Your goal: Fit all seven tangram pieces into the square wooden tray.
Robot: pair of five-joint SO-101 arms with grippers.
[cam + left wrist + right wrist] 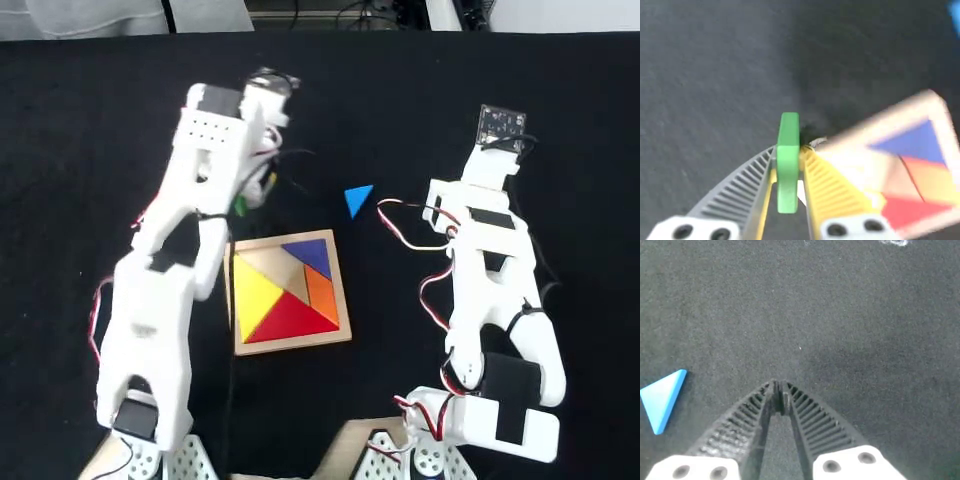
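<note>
Two pieces sat outside the tray (pixel 291 343): my left fingers (pixel 827 187) clamped the green piece (pixel 788 165) on edge beside its far-left corner, ready for insertion; my right fingers (pixel 737 427) were closed, empty, near the blue triangle (pixel 358 200)

The high view looks steeply down on the black table (pixel 580 110) from above the arms' bases, with the wooden tray (pixel 295 342) near its middle. The left wrist view sits low and close, facing along the left gripper (pixel 789 150) and its clamped green piece (pixel 788 180) toward that tray (pixel 880 121). The right wrist view, equally low, faces along the right gripper (pixel 779 390) over cloth well apart from the tray, catching the blue triangle (pixel 662 397). The high view shares the tray with the left wrist view and the triangle (pixel 357 199) with the right.
</note>
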